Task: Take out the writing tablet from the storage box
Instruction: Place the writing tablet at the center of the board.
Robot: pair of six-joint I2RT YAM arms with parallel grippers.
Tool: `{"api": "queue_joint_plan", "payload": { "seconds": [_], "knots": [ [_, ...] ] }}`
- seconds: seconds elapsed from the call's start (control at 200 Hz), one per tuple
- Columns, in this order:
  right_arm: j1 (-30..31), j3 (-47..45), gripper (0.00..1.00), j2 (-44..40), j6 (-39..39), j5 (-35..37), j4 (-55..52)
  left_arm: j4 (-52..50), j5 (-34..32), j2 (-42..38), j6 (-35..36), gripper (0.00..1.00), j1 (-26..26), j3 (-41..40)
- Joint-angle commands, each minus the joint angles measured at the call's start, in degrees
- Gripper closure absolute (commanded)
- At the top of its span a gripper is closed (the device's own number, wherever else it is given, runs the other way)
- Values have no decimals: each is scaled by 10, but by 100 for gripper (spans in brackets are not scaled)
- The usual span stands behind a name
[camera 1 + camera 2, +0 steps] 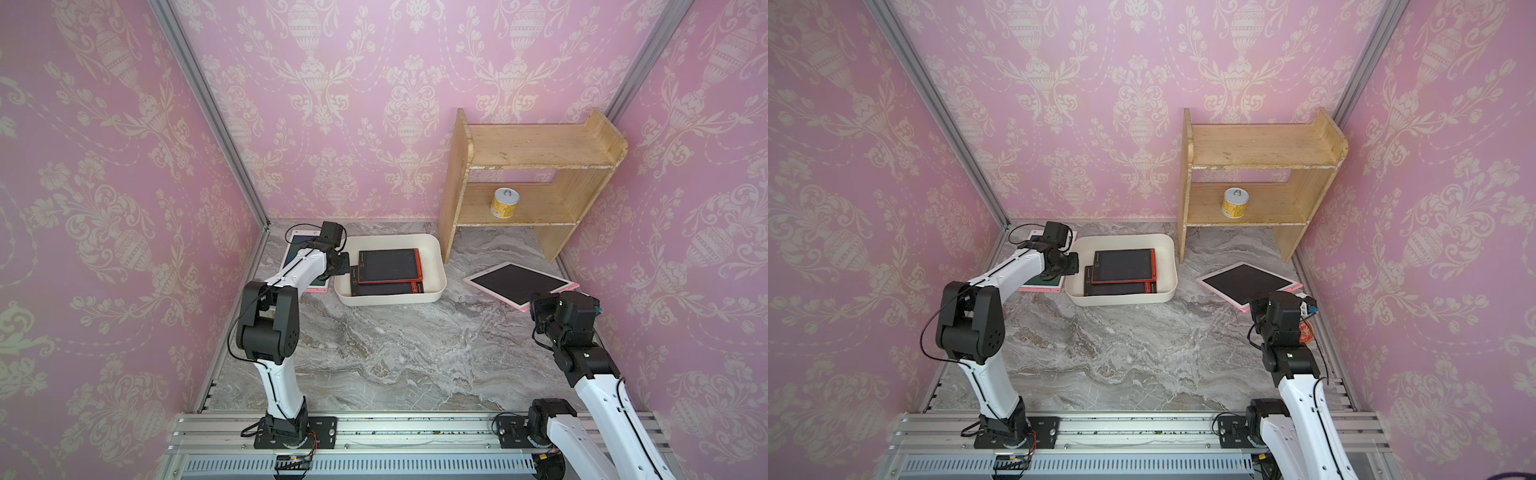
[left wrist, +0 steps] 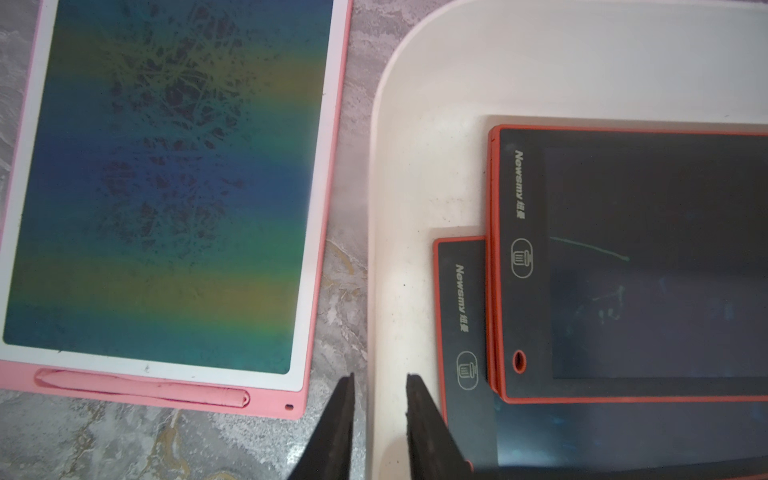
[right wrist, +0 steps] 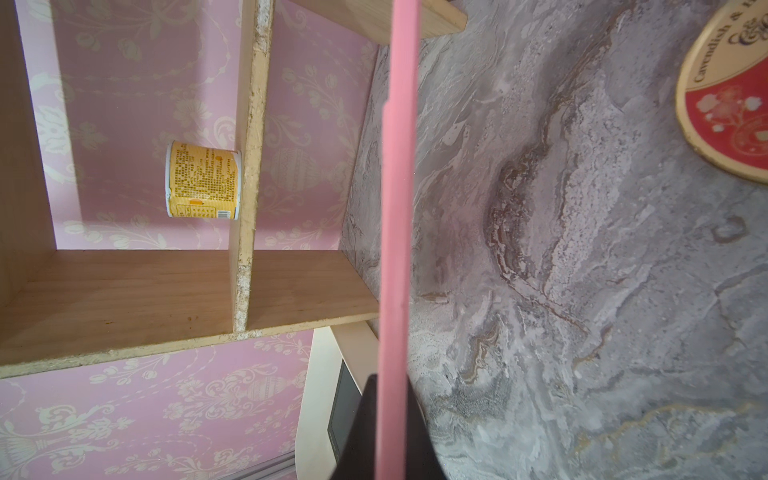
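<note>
Left fingers: slightly apart, astride the left wall of the storage box, one outside and one inside; I can't quite make out whether they touch it.
Right fingers: clamped on the edge of a pink tablet, right of centre in both top views, below the wooden shelf.
Storage box: mid-frame on the marble table.
Top red tablet: inside the box, overlapping the bottom red tablet.
Second pink tablet: flat, just left of the box.
</note>
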Motion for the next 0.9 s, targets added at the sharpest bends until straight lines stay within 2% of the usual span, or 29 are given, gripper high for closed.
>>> {"api": "queue_joint_plan", "payload": {
  "seconds": [0.0,0.36,0.751,0.896],
  "knots": [
    [-3,-5,100,9,-7,17,75,-3,9,17,-7,75,5,-4],
    [-3,-17,100,56,-2,26,137,-5,7,25,-5,76,6,-3],
    [-2,-31,100,121,10,35,204,-7,6,28,-4,85,5,-2],
    [-2,-39,100,130,12,41,210,-8,4,28,-2,91,5,-2]
  ]
}}
